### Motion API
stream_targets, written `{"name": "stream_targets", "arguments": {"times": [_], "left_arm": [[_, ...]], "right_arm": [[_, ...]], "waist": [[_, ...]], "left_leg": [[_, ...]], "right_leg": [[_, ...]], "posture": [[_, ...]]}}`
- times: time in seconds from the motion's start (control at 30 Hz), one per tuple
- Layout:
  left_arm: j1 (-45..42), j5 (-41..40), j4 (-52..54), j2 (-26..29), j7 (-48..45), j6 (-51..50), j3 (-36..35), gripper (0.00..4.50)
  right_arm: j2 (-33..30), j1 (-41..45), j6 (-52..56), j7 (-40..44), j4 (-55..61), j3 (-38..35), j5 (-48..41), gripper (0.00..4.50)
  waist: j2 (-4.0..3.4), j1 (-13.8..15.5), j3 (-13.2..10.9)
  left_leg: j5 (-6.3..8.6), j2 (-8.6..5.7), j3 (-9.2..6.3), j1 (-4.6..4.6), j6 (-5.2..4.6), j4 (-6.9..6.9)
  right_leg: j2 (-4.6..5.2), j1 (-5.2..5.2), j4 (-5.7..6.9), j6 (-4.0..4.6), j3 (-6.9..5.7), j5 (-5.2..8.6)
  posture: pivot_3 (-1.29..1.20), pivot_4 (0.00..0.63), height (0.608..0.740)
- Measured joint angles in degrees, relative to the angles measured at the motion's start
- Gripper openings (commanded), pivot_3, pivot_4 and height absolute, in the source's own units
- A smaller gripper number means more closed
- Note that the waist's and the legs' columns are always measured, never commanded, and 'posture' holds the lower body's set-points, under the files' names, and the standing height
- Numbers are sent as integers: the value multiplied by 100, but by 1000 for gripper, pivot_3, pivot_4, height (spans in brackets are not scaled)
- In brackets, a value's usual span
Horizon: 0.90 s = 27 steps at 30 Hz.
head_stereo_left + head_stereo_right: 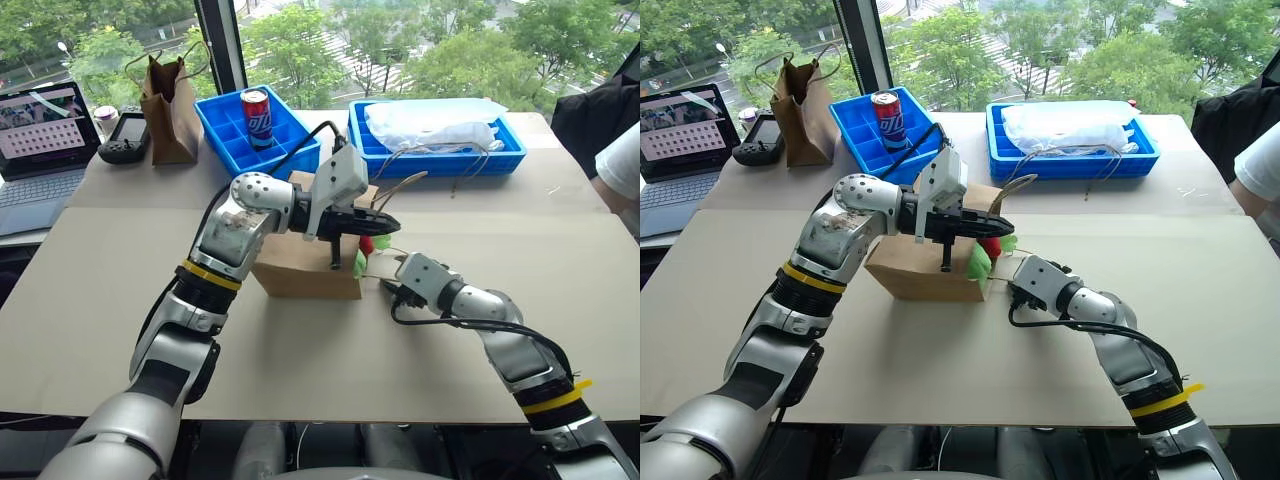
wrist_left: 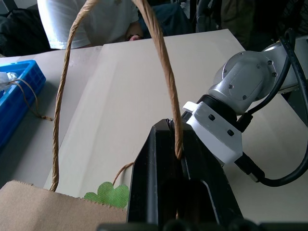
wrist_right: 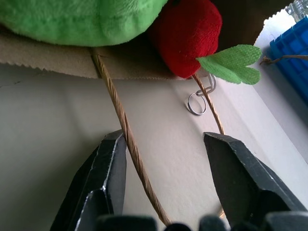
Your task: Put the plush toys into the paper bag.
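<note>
The counter (image 1: pixel 520 290) carries the paper bag (image 1: pixel 300 268), lying on its side with its mouth toward the right arm. The left claw (image 1: pixel 385 219) is clamped shut on one cord handle (image 2: pixel 166 72) above the bag's mouth. The right claw (image 3: pixel 163 168) rests low on the counter just before the mouth, fingers apart and holding nothing, the other handle cord running between them. The green plush toy (image 3: pixel 82 19) and the red chili toy (image 3: pixel 187 36) sit in the bag's mouth, touching.

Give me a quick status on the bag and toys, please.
Left gripper shut on bag handle. Right gripper open, just off the paper bag mouth. Green toy and red chili at the mouth. Nothing blocking.
</note>
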<state>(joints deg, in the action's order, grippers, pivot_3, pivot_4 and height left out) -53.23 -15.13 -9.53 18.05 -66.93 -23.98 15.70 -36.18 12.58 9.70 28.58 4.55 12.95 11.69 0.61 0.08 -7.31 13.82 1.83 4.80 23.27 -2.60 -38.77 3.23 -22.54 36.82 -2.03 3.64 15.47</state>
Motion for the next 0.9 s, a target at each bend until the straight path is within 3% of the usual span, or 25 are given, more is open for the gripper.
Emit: {"name": "stream_targets", "arguments": {"times": [0.13, 0.3, 0.53, 0.7, 0.9], "left_arm": [[27, -37, 6, 98, 2, -4, -27, 0], [29, -66, 6, 97, 2, 1, -25, 0], [148, -73, 80, 29, 54, -9, -21, 0], [171, -399, 247, -131, 298, -491, -292, 0], [153, -744, 308, -87, 638, -1118, -686, 0]], "right_arm": [[-256, -239, -86, -492, -86, -116, 536, 64], [-246, -268, -211, -745, -99, -227, 775, 64], [-295, 164, -635, -821, 895, -653, 792, 64], [-458, 1072, -612, -379, 1629, -1154, 322, 64], [-294, 1636, -219, 173, 2194, -1114, -185, 64]], "waist": [[1, 27, 0], [1, -4, -1], [1, -81, -1], [1, -78, -2], [1, -80, -2]], "left_leg": [[0, -4, 2, 2, 0, 0], [0, -6, 2, 6, 0, 3], [0, -2, 3, 11, -1, 7], [1, 0, 3, 21, -2, 6], [1, 1, 2, 27, -2, 9]], "right_leg": [[5, 2, -6, -4, 3, 2], [-2, -6, -5, -4, 7, 3], [-6, -16, -3, -4, 15, 3], [-4, -26, -1, -4, 16, 2], [-4, -39, 9, -3, 17, 2]], "posture": [[0, 150, 724], [0, 150, 724], [0, 150, 724], [0, 150, 724], [0, 150, 724]]}}
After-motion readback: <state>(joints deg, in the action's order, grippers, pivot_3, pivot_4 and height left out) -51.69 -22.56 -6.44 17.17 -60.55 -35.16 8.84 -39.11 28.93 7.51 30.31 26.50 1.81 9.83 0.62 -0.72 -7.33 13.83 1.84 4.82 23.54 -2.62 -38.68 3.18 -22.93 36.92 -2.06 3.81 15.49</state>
